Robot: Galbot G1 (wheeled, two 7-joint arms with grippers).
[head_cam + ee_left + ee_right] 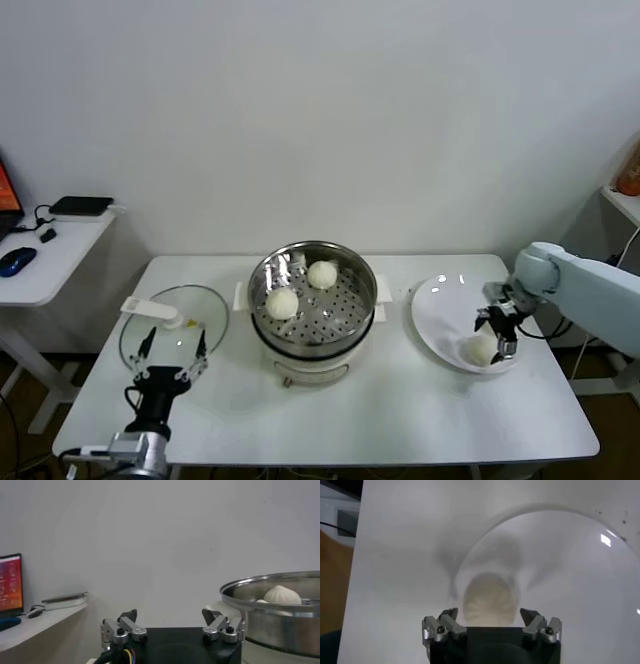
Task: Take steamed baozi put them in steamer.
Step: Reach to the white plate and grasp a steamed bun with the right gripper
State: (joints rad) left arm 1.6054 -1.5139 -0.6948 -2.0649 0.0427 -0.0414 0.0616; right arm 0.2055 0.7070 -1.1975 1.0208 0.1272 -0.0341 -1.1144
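Right now your right gripper [497,335], lower right of frame, hangs fingers wide over the soft, creamy-white round bun [481,348]; pinch its sides gently.

Left gripper [170,362] idles, fingers apart, empty.

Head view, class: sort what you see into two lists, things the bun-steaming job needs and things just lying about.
Job:
- two buns in the steamer
- bun on the plate
- right gripper, fingers open over the plate bun

Lying about:
- glass lid
- left gripper, idle
- mouse on the side desk
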